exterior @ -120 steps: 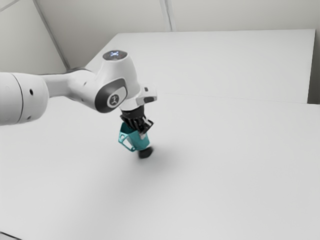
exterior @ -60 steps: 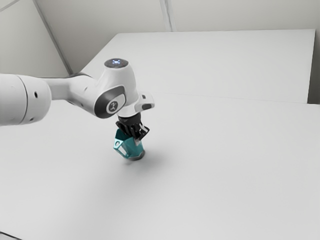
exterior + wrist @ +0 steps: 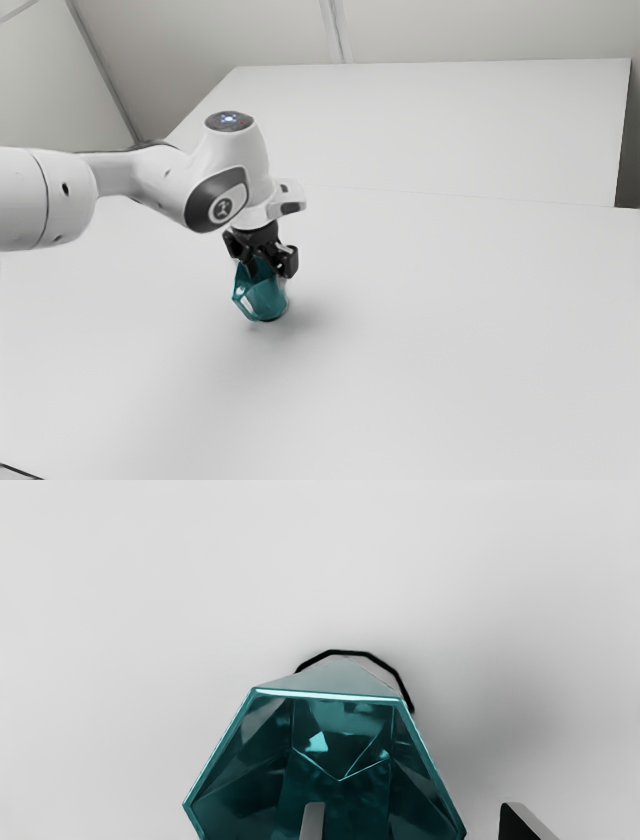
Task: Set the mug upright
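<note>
Two fingers (image 3: 313,822) spread apart, one within the mug's (image 3: 264,298) mouth, one outside its wall; it looks roughly upright on the table (image 3: 450,330) right under my gripper (image 3: 268,268), so I'd stick to its height axis tbh.

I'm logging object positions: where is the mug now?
The teal mug is left of centre in the exterior view, just under the fingers; in the wrist view, one of them overlaps its open mouth.

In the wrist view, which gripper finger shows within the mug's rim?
The finger seen against the interior of the teal mug; the other finger shows outside the rim.
</note>
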`<state>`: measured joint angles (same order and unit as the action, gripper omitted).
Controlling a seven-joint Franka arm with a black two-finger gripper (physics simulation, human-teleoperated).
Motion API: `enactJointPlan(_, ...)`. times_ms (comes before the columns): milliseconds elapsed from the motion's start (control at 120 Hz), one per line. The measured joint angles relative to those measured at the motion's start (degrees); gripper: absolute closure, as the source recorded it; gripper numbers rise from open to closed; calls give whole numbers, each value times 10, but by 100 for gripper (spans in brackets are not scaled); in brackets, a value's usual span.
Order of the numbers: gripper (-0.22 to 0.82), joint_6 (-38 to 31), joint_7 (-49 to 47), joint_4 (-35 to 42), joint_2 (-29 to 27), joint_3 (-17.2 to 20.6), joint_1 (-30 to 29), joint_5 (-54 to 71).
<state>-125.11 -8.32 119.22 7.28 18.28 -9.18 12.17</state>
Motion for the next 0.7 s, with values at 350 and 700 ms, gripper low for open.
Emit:
enactJointPlan(350, 5, 99, -1, -80, -76, 8, 13, -63)
enactJointPlan(700, 1, 269, -6, -306, -40, -21, 44, -85)
